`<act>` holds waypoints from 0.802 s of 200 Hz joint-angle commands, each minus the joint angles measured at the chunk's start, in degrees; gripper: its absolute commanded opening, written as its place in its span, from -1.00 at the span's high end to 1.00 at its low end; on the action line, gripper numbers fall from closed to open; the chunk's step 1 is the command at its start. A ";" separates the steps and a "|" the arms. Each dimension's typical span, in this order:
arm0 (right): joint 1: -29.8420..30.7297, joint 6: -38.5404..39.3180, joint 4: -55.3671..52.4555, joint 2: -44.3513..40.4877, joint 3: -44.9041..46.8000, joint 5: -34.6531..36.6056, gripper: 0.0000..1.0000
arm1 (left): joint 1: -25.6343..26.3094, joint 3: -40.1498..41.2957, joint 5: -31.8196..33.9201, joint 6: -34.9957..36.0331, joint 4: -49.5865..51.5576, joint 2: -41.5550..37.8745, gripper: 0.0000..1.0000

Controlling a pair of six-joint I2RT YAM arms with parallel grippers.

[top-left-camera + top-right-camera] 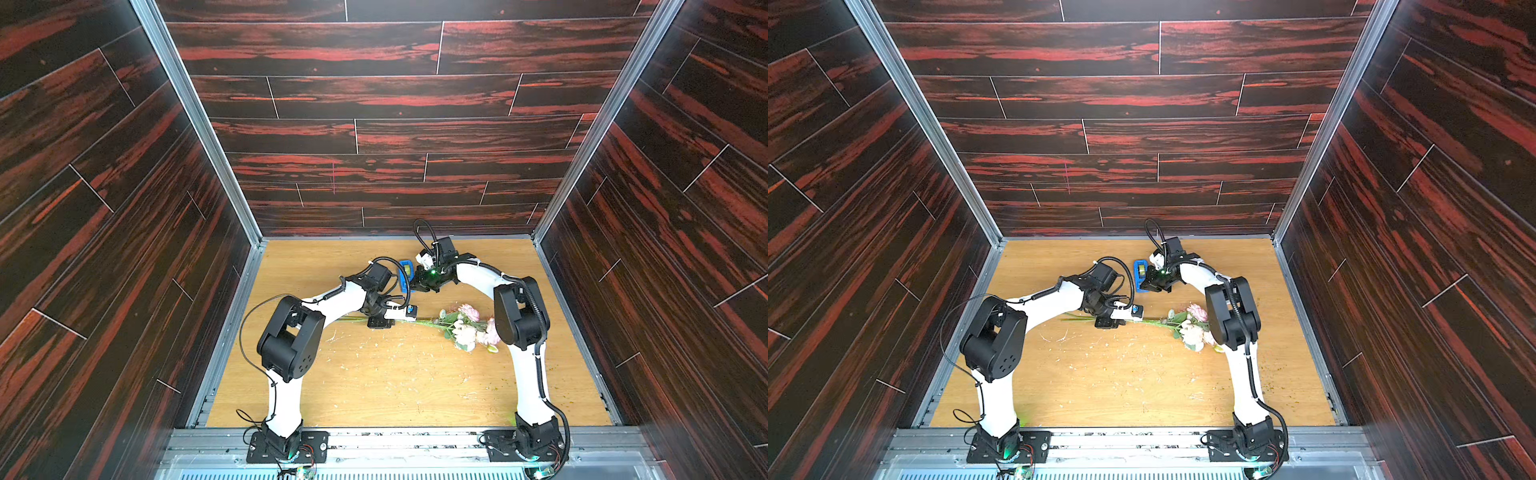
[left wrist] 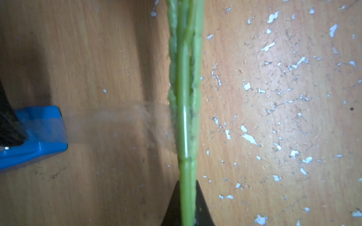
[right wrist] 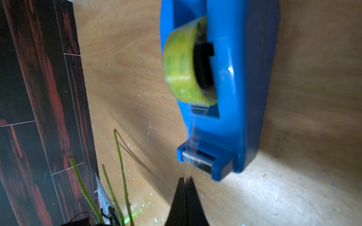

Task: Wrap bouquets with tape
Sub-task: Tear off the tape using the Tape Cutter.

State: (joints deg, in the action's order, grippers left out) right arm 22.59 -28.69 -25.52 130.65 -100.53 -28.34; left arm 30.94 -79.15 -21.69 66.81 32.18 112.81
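The bouquets lie on the wooden table, pale pink blooms to the right and long green stems running left. My left gripper is shut on the stems. The tape, a yellowish roll, sits in a blue dispenser behind the stems. A clear strip stretches from the dispenser to the stems and sticks to them. My right gripper is shut on this strip just below the dispenser's cutter.
Dark wood-pattern walls close in the table on three sides, with metal rails along its edges. The loose stem ends point toward the left wall. White flecks dot the tabletop. The right arm's elbow hangs beside the blooms.
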 commanded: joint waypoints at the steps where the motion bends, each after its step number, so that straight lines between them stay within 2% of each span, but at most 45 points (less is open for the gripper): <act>1: 0.11 -0.10 0.38 3.47 1.94 2.73 1.00 | 0.64 -1.62 -3.80 0.65 2.22 -0.20 1.00; 79: 0.13 1.63 -2.75 4.99 5.44 12.32 1.00 | 0.61 -0.30 -4.03 1.04 1.30 -2.14 1.00; 117: -0.32 2.17 0.72 -3.77 7.03 14.28 1.00 | 0.61 1.05 -5.13 0.11 1.56 -5.81 1.00; 123: -0.83 2.62 0.67 -5.04 6.43 13.29 0.91 | 0.61 1.55 -5.37 -0.07 1.57 -6.98 1.00; 133: -2.24 2.67 0.23 -7.42 5.80 12.20 0.64 | 0.61 2.60 -5.59 -0.02 1.52 -9.31 1.00; 148: -4.77 3.65 -0.27 -11.78 5.25 12.23 0.50 | 0.62 4.60 -5.32 -0.34 1.30 -12.07 1.00; 160: -6.58 5.44 -1.38 -15.93 4.59 13.83 0.31 | 0.62 6.40 -4.60 -1.15 -1.01 -15.93 1.00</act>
State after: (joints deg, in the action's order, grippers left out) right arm 20.51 -25.91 -25.96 125.91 -94.19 -18.52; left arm 31.14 -74.96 -23.31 66.00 31.99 105.93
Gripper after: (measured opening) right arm 0.266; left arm 0.086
